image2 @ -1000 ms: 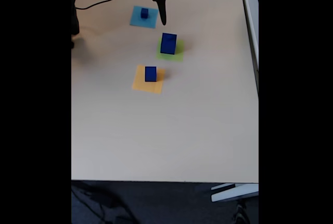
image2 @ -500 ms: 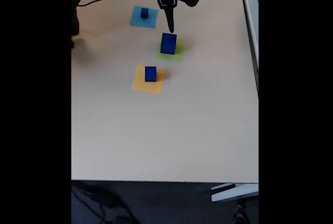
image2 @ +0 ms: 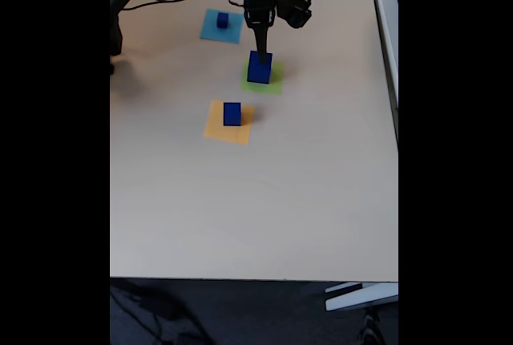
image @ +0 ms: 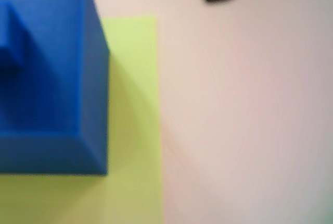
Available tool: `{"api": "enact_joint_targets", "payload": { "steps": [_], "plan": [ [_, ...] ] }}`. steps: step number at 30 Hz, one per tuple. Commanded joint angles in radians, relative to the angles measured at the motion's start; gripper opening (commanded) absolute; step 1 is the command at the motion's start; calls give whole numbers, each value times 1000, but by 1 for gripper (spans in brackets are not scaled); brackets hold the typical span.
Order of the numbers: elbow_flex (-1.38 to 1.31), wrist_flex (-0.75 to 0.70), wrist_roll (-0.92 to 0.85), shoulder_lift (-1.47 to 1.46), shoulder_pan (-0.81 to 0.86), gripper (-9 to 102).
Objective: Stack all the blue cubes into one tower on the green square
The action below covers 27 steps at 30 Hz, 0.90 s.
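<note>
Gripper hangs right over big cube on green square; jaws are apart. In wrist view the cube fills the left, a small raised block on top. Mid cube on orange square, tiny cube on lt-blue square.

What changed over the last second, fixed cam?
The gripper swung from beside the light-blue square toward the green square and came down; its tip now sits at the top of the big blue cube there. It is not carrying or releasing anything. The big cube, the cube on the orange square and the tiny cube on the light-blue square have not moved.
</note>
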State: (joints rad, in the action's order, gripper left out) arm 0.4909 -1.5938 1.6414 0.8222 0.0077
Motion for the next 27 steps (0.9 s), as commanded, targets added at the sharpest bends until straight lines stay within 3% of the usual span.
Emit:
{"api": "enact_joint_targets", "payload": {
  "steps": [1,27],
  "plan": [
    [-54,-11,-21,14,23,52],
    [-44,-26,-92,-31,72,43]
  ]
}}
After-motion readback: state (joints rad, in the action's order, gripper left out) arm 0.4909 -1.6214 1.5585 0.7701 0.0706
